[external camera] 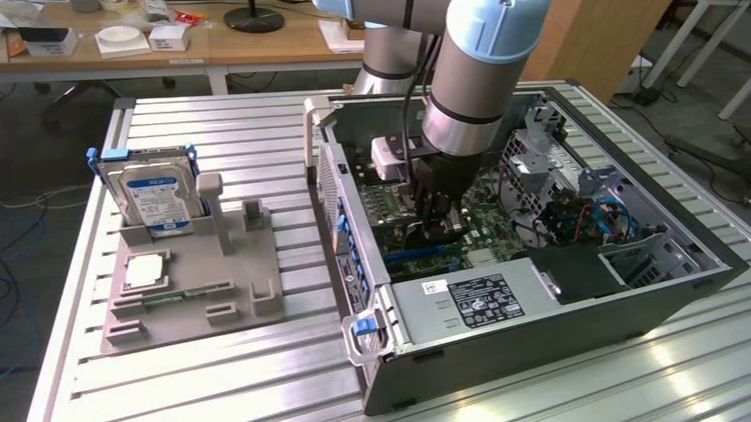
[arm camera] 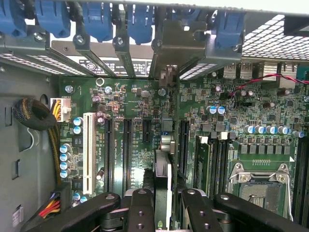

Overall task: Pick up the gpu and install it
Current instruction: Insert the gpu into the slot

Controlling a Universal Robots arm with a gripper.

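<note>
My gripper (external camera: 430, 214) reaches down into the open computer case (external camera: 657, 290), over the green motherboard (external camera: 493, 224). In the wrist view the gripper (arm camera: 162, 205) is shut on the gpu (arm camera: 162, 176), a thin dark card seen edge-on between the dark fingers (arm camera: 140, 212). The card stands upright over the motherboard (arm camera: 135, 140), in line with the long black expansion slots (arm camera: 184, 140). Its metal end bracket (arm camera: 170, 50) lies against the case's rear slot openings, among the blue clips (arm camera: 140, 19). Whether its lower edge sits in a slot is hidden.
A grey fixture (external camera: 223, 290) on the table at the exterior view's left holds a silver hard drive (external camera: 153, 198), a small green memory stick (external camera: 176, 293) and a square chip (external camera: 143, 270). Inside the case are the power supply (external camera: 470, 303), drive cages (external camera: 551, 149) and cables (arm camera: 36, 116).
</note>
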